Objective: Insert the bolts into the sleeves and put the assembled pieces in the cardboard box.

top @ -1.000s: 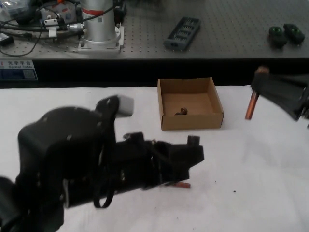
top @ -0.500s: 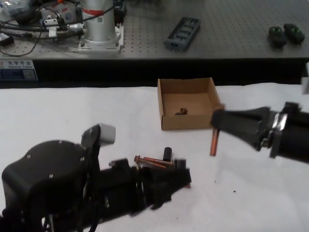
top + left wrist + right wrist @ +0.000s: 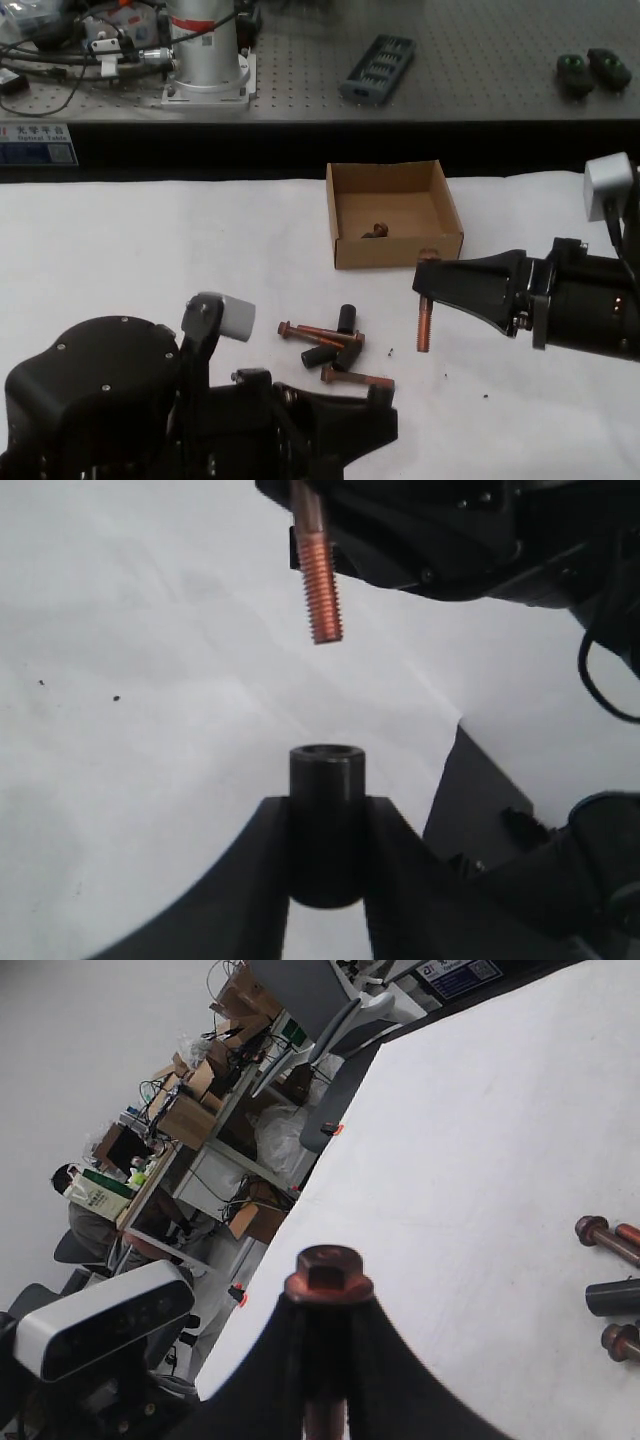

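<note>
A black sleeve (image 3: 327, 780) stands upright with its bore facing up, and my left gripper (image 3: 327, 825) is shut on it. A copper bolt (image 3: 316, 570) hangs thread down just above and slightly off the bore. My right gripper (image 3: 428, 272) is shut on that bolt (image 3: 424, 325) below its hex head (image 3: 328, 1272), in front of the cardboard box (image 3: 400, 250). Inside the box lies one copper piece (image 3: 376, 231). Loose bolts (image 3: 312, 333) and black sleeves (image 3: 347, 318) lie on the white cloth between the arms.
The left arm's bulky black body (image 3: 110, 400) fills the near left of the bench. Behind the white cloth runs a perforated metal table with a silver post (image 3: 205, 50), a black tray (image 3: 378, 66) and cables. More loose bolts (image 3: 600, 1235) lie beside a sleeve (image 3: 612, 1297).
My right arm has come in from the right and lowered, carrying the bolt to the bench's middle. The left arm has pulled back toward the near edge, uncovering the loose bolts and sleeves.
</note>
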Available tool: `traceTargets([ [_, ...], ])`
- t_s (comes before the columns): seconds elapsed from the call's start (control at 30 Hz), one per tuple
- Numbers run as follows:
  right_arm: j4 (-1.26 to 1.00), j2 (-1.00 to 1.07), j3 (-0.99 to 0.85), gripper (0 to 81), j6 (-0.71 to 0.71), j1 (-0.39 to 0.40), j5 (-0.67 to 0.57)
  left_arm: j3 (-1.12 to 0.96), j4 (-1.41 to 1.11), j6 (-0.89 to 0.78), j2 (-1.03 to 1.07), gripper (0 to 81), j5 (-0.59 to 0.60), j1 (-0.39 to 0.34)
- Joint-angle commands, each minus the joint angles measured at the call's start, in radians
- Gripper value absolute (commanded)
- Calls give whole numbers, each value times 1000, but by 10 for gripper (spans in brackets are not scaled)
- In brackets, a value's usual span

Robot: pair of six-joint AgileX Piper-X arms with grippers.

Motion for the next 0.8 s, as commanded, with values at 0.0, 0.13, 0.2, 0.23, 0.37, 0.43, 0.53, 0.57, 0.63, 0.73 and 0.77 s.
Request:
traceTargets([
  [0.0,-15,0,-3,43,-11,4,-13,-2,53,69,-7,17,9,-3],
  [0.13,23,0,-3,43,-51,4,-13,-2,80,143,-7,17,9,-3],
  [0.2,47,3,-3,43,-72,4,-13,-10,80,161,-7,17,9,-3],
  [0.23,52,3,-3,43,-78,4,-13,-14,80,174,-7,17,8,-3],
  [0.37,50,8,-3,43,-78,4,-16,-24,80,208,-7,17,2,-3],
  [0.43,50,10,-3,43,-78,8,-29,-32,80,210,-7,17,12,-3],
  [0.53,50,10,-3,43,-78,36,-32,-43,80,237,-7,17,61,-3],
  [0.57,50,10,-3,43,-78,49,-32,-43,80,236,-7,17,78,-3],
  [0.63,50,10,-3,43,-78,76,-27,-43,82,236,-7,17,91,-3],
  [0.73,50,10,-3,43,-78,104,-5,-43,91,236,-7,17,91,-3],
  [0.77,50,10,-3,43,-78,109,-2,-43,91,233,-7,17,91,-3],
])
